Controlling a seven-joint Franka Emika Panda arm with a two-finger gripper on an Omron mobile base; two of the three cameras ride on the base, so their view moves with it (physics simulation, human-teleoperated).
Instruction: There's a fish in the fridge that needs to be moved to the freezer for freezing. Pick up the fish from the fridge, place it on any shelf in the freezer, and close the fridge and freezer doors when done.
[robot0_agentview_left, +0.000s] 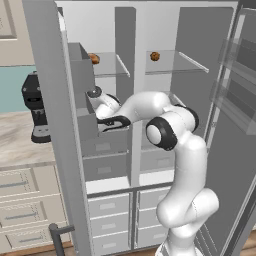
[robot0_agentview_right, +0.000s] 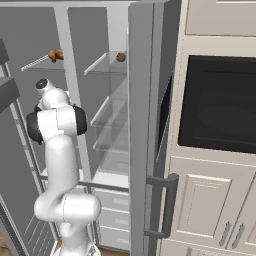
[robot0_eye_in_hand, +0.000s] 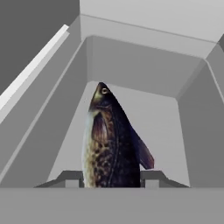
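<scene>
A dark, brown-speckled fish (robot0_eye_in_hand: 109, 144) with a pale belly stands head-up between my gripper's (robot0_eye_in_hand: 111, 180) two finger tips, which are shut on its lower body. Grey walls and a pale floor of a compartment surround it. In the left base view my arm bends left, and the gripper (robot0_agentview_left: 107, 121) reaches into the freezer (robot0_agentview_left: 107, 100), the narrower left compartment, at mid height; its fingers are partly hidden behind the door's bins. The wider fridge (robot0_agentview_left: 170, 90) is to the right. The freezer door (robot0_agentview_left: 50, 125) and the fridge door (robot0_agentview_left: 235, 150) both stand open.
A browned piece of meat (robot0_agentview_left: 94, 58) lies on the freezer's top shelf and a round brown food item (robot0_agentview_left: 155, 56) on the fridge's top shelf. A black coffee machine (robot0_agentview_left: 35, 107) stands on the counter left of the freezer door. A built-in oven (robot0_agentview_right: 220, 105) sits right of the fridge door (robot0_agentview_right: 145, 125).
</scene>
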